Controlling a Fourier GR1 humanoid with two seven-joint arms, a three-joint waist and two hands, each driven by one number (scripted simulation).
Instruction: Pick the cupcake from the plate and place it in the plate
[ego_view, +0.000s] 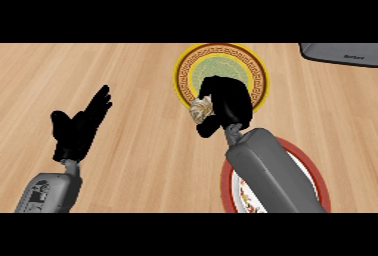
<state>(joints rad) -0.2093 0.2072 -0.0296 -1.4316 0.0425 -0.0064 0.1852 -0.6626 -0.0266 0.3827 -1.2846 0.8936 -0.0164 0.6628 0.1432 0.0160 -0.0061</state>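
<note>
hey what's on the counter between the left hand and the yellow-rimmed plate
Nothing: in the head view, only bare wooden counter lies between the open left hand and the yellow-rimmed plate.

Most of the cupcake (200, 110) is covered by the curled fingers of the right hand (227, 102), so only a pale sliver can be made out at the hand's left side. The lower middle of the yellow-rimmed plate (188, 60) is blocked by that same hand. A big chunk of the red-rimmed plate (314, 170) is hidden under the right forearm (269, 170), and its pattern can't really be read. A grey object (341, 53) is cut off at the top right corner, not identifiable.
</note>
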